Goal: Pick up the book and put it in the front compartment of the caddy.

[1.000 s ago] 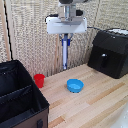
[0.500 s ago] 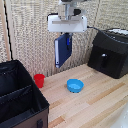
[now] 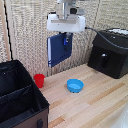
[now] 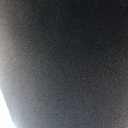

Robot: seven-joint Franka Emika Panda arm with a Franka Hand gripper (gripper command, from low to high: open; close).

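Observation:
The dark navy book [image 3: 57,50] hangs upright in the air above the wooden table, behind the blue bowl. My gripper [image 3: 65,39] is shut on its upper right part, with the white hand just above it. The black fabric caddy [image 3: 22,102] with inner dividers stands at the exterior view's lower left, well below and left of the book. In the wrist view a dark blurred surface, the book [image 4: 65,60], fills almost the whole picture and the fingers do not show.
A blue bowl [image 3: 75,86] lies on the table under the book, and a red cup [image 3: 39,80] stands beside the caddy. A black hard-shelled box [image 3: 110,52] sits at the exterior view's right. A woven screen backs the table.
The book has turned with my gripper so its broad cover now faces the exterior camera, where earlier it appeared narrow. The arm has shifted slightly toward the exterior view's left.

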